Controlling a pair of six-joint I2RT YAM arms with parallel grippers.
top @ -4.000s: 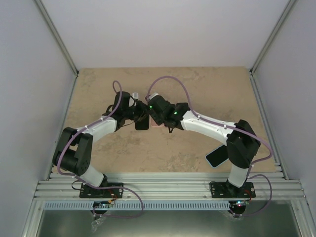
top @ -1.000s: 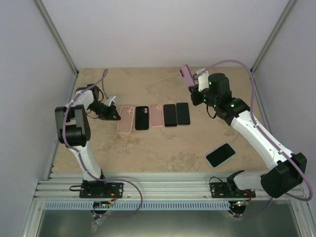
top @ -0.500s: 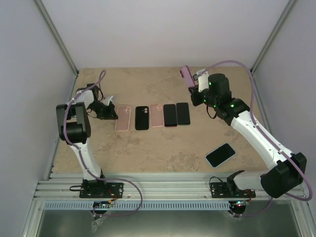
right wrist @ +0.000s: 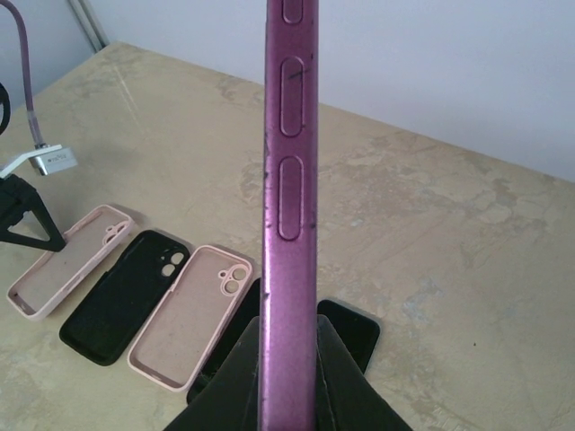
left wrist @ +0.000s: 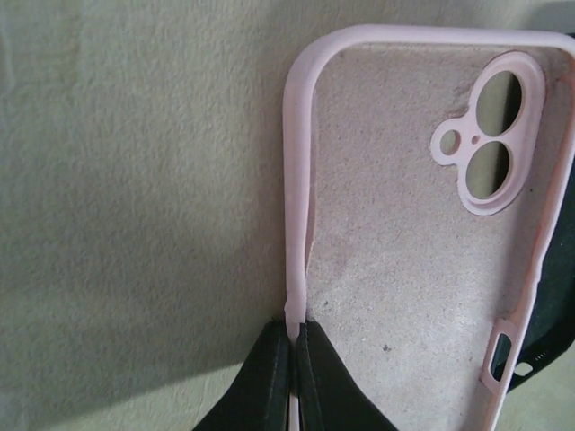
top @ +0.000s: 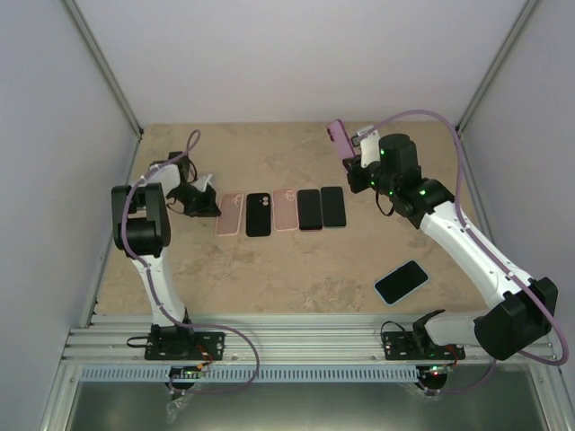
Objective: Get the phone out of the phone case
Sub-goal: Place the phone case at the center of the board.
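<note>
Left pincer (left wrist: 292, 330): pinched shut on the side rim of the leftmost pink case (left wrist: 422, 251), which lies flat on the counter (top: 296, 260) with its hollow side up.
Right pincer (right wrist: 289, 323): clamped on the bare purple phone, held up in the air over the far right of the counter.
Just changed: four seconds back both arms were huddled mid-counter. Over the last second only my left arm has moved, swinging its elbow in and nudging the pink case slightly sideways. The right arm has held still.
Meaning: I read the pink case as emptied and being parked at the end of the row. The purple one looks to be the phone already taken out of it.
Purple phone, axis: long axis runs straight out from the pincer, free end up and toward the far left, button edge facing the wrist camera.
Further out: a black case (top: 258, 214), a second pink case (top: 285, 209), two dark phones (top: 321, 207), and a lone phone (top: 401, 281) near right.
</note>
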